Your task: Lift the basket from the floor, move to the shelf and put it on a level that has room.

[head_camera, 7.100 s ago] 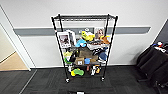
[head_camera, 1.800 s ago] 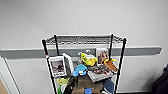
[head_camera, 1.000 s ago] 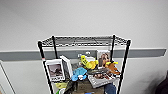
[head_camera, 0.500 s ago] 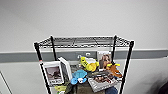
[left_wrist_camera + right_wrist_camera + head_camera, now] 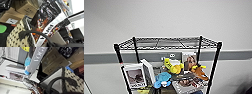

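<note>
Right now, operator, this is what you have in front of you:

Basket: the basket [image 5: 15,36] shows close up in both wrist views, cream chequered weave with a dark rim; you see it again at [image 5: 73,80].
Handles: one black loop handle [image 5: 36,34] arches over the rim in your left wrist view, another black loop handle [image 5: 60,82] in your right wrist view.
Basket contents: a glossy dark packet [image 5: 46,20] with black lettering on a white band leans up out of it.
Grippers: you cannot tell from either wrist view how far either gripper is open, or whether it has hold of a handle.
Shelf: the shelf [image 5: 216,62] stands straight ahead of you against the pale wall [image 5: 166,17].
Level: the top level [image 5: 166,43] is a flat bare wire grid between the post tips.
Next tier down: crowded, with a framed photo [image 5: 135,78] at the left, a yellow plush toy [image 5: 172,66] and a blue plush toy [image 5: 161,80] in the middle, an orange toy [image 5: 199,71] and magazines [image 5: 187,83] at the right.
Beside the basket: brown cardboard boxes [image 5: 23,8] sit just beyond it, and a grey magazine spine [image 5: 36,58] marked VOGUE leans close to it.
</note>
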Available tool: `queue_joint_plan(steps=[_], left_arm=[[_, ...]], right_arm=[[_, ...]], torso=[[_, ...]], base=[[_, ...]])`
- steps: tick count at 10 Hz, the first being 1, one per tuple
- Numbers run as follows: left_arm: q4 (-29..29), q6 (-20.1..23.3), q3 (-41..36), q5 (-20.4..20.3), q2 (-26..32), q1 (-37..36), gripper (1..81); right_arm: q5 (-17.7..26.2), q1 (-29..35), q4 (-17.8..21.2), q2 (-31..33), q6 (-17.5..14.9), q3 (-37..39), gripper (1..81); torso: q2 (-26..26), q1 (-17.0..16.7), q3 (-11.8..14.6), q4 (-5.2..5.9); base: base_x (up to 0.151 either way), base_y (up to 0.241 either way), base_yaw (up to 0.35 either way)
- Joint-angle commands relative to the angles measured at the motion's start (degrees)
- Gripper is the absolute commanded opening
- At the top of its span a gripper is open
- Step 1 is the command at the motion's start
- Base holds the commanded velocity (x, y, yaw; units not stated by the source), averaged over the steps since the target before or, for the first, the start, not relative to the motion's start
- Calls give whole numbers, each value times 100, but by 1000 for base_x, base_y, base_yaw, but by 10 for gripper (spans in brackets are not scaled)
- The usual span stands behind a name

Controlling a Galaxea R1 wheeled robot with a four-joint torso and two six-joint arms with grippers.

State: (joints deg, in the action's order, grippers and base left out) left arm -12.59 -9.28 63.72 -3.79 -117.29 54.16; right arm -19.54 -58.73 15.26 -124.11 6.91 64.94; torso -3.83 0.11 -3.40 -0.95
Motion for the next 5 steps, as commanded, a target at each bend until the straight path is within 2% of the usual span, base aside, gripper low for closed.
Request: queue_joint_plan(steps=[1,5], left_arm=[[231,49,-509,-139,161,-709,10],[231,49,-509,-139,170,-709,10]], right_arm=[[-32,700,-357,165,12,-483,10],[-32,674,-357,174,12,-500,10]], torso=[[0,0,0,0],[0,-2,2,0]], base=[[88,0,0],[86,0,0]])
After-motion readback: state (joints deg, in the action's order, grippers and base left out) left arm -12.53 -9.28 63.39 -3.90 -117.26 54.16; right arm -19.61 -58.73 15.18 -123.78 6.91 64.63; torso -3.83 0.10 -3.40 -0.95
